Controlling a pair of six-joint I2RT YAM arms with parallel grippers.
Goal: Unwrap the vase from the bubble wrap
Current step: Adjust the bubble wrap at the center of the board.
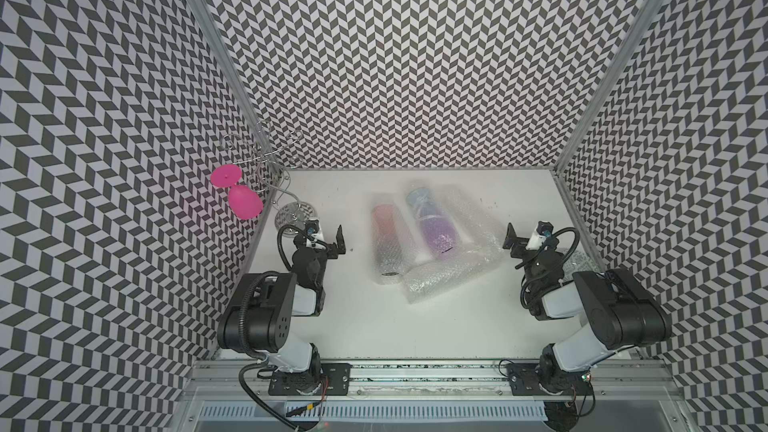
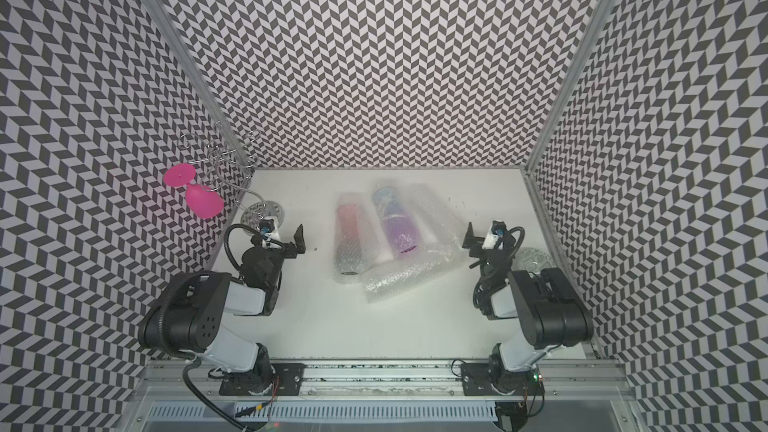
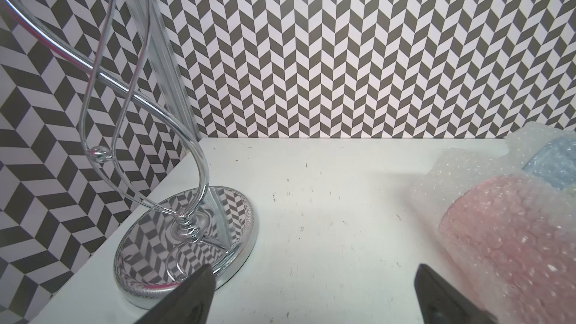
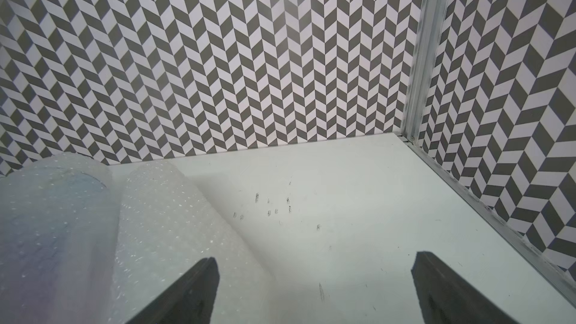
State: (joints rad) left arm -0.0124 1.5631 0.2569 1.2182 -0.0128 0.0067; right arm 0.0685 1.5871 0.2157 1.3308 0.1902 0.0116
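Bundles of bubble wrap (image 1: 449, 276) lie mid-table in both top views. Through one shows a pink-to-dark vase (image 1: 386, 238), through another a blue-and-purple vase (image 1: 430, 224). The nearest roll (image 2: 409, 278) shows no colour inside. My left gripper (image 1: 338, 241) stands open, left of the pink bundle and apart from it. In the left wrist view that bundle (image 3: 511, 238) sits beside my empty left gripper (image 3: 314, 271). My right gripper (image 1: 510, 238) is open, close to the wrap's right edge. In the right wrist view, wrap (image 4: 162, 213) lies beside one finger; my right gripper (image 4: 315, 260) holds nothing.
A chrome wire stand (image 1: 266, 164) on a round mirrored base (image 3: 187, 238) fills the back left corner, with a pink goblet (image 1: 243, 199) hanging from it. A clear glass dish (image 2: 532, 259) sits by the right arm. Patterned walls enclose three sides.
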